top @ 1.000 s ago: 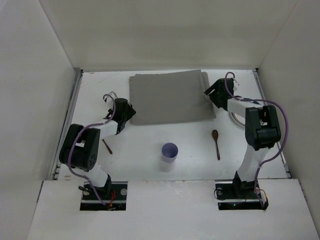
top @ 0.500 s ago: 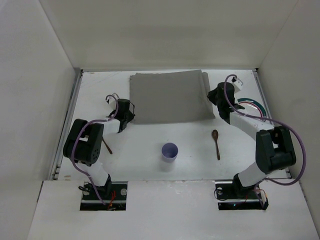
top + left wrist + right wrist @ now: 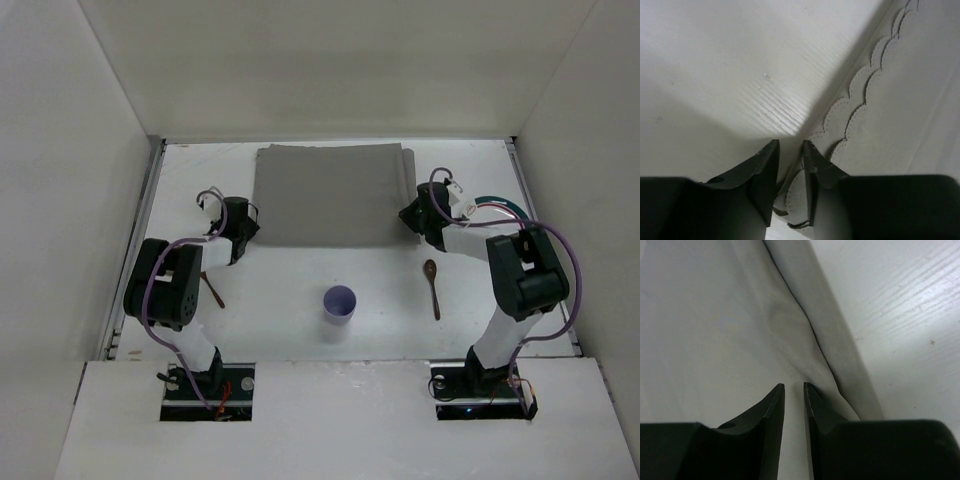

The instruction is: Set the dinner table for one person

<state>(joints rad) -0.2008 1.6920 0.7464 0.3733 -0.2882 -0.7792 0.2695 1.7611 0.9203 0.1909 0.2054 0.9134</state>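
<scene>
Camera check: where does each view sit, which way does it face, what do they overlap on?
Top external: above and behind the bases, looking down over the dinner table and grey mat; both arms show whole.
Left wrist: on the left arm, looking down along the left gripper at the mat's scalloped edge; only its fingers show.
Right wrist: likewise, past the right gripper at a fold in the mat; only fingers show.
Shared: all see mat and table.

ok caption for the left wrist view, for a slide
Left gripper opening at the scalloped corner of the grey mat on the white dinner table
</scene>
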